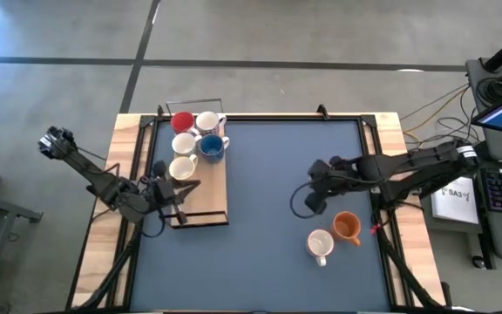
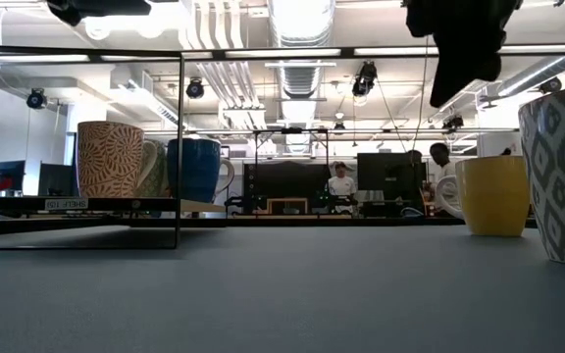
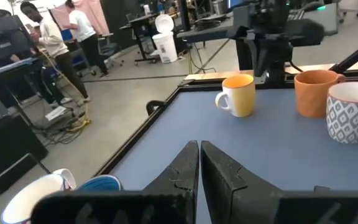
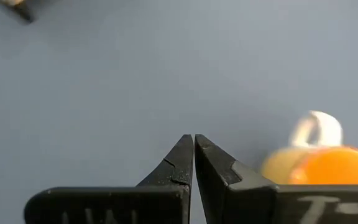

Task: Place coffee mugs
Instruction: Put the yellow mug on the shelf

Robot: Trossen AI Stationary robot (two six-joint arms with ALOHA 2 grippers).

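High view: five coffee mugs (image 1: 195, 138) stand clustered on the wooden rack (image 1: 206, 205) at the tabletop (image 1: 260, 253) left side, apparently the target zone. An orange mug (image 1: 348, 227) and a patterned white mug (image 1: 320, 243) wait at the right. The right pincer (image 1: 312, 187) hovers nearby, fully closed and empty. The left pincer (image 1: 186, 191), also closed and empty, rests by the rack.

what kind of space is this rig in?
Likely an open robotics lab or workshop: exposed ceiling ducts, desks with monitors, people working behind the table, and a concrete floor.
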